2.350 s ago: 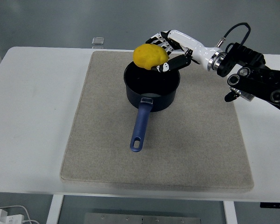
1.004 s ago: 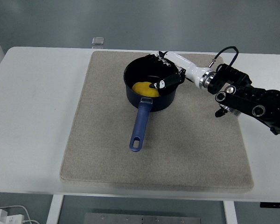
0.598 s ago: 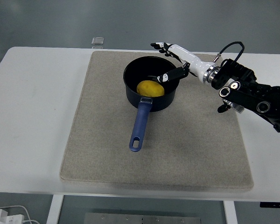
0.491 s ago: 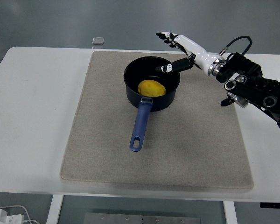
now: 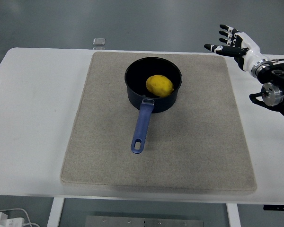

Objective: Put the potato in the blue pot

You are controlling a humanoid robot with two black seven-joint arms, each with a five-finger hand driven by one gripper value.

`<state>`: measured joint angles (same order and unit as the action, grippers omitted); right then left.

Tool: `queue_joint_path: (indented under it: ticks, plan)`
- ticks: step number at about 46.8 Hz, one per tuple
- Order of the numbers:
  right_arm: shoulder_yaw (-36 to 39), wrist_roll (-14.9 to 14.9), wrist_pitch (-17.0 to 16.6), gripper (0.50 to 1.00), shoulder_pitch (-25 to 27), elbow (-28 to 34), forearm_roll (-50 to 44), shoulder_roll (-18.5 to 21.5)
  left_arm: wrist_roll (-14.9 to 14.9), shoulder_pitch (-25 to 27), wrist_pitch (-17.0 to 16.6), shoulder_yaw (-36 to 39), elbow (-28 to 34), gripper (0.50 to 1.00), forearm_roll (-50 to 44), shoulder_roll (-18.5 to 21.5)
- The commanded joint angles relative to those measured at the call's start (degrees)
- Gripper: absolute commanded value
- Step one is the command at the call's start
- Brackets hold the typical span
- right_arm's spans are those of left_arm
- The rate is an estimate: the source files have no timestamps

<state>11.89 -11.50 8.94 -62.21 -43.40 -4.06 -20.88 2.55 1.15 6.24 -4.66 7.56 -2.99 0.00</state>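
A yellow potato (image 5: 160,85) lies inside the dark blue pot (image 5: 137,97), which stands on the beige mat (image 5: 109,142) with its blue handle (image 5: 141,127) pointing toward the near edge. My right hand (image 5: 229,40) is open and empty, fingers spread, raised at the far right beyond the mat's back right corner, well away from the pot. My left arm is out of view.
A small clear square object (image 5: 99,41) sits at the table's back edge, left of the pot. The white table (image 5: 33,118) extends around the mat on both sides.
My right hand lowered the potato into the pot, let it go, opened and drew back up to the far right. The potato has settled toward the pot's right side.
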Motion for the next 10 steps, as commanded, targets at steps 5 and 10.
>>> queue_joint_path:
  ticks: [5,10]
  plan:
    - [-0.02,0.08,-0.23,0.950,1.39,2.18,7.57,0.67,0.00,-0.01,0.00,0.00,0.00,1.000,0.00,0.00]
    - [0.06,0.34,0.12,0.950,1.48,2.27,7.84,0.84,0.00,-0.01,0.00,0.00,0.00,1.000,0.00,0.00]
